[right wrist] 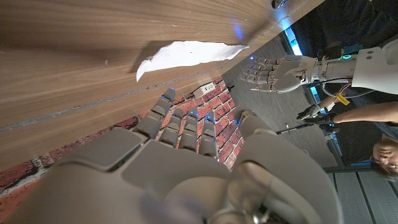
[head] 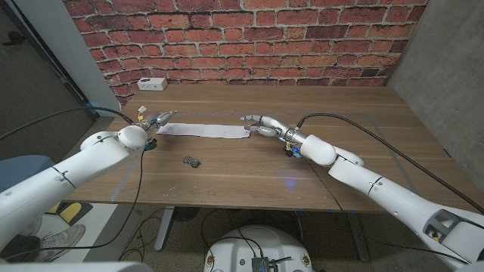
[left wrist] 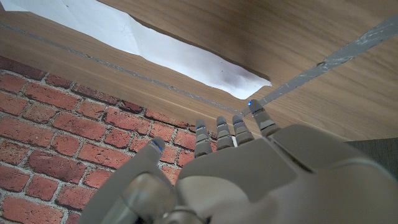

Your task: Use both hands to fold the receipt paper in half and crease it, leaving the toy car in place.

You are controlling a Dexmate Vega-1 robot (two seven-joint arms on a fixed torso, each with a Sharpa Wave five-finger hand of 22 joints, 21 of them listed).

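— How does the receipt paper (head: 203, 130) look?

— A long, narrow white strip lying flat and unfolded on the wooden table (head: 318, 162), running left to right around the middle. In the left wrist view (left wrist: 149, 46) its surface shows faint wrinkles and its end tapers to a rounded point; in the right wrist view (right wrist: 186, 54) the other end looks ragged and slightly lifted off the wood.

— And the toy car (head: 192, 161)?

— A small dark thing on the near side of the strip, a little left of centre, well apart from the paper and from both hands.

— Where is the left hand (head: 156, 121)?

— At the strip's left end. From the head view it's too small to say whether the fingertips touch the paper. The left wrist view has its fingers (left wrist: 217, 137) held side by side and extended, thumb set off to one side, nothing between them, and the paper's end just beyond the tips.

— The right hand (head: 261, 125)?

— At the right end of the strip, fingers reaching toward it. In its own wrist view the fingers (right wrist: 180, 127) are slightly spread and stretched out, holding nothing, with the paper's end lying just past them.

— Anything else?

— A small white box (head: 152, 84) sits at the far left edge against the brick wall (head: 249, 38). A person (right wrist: 373, 134) shows at the edge of the right wrist view.
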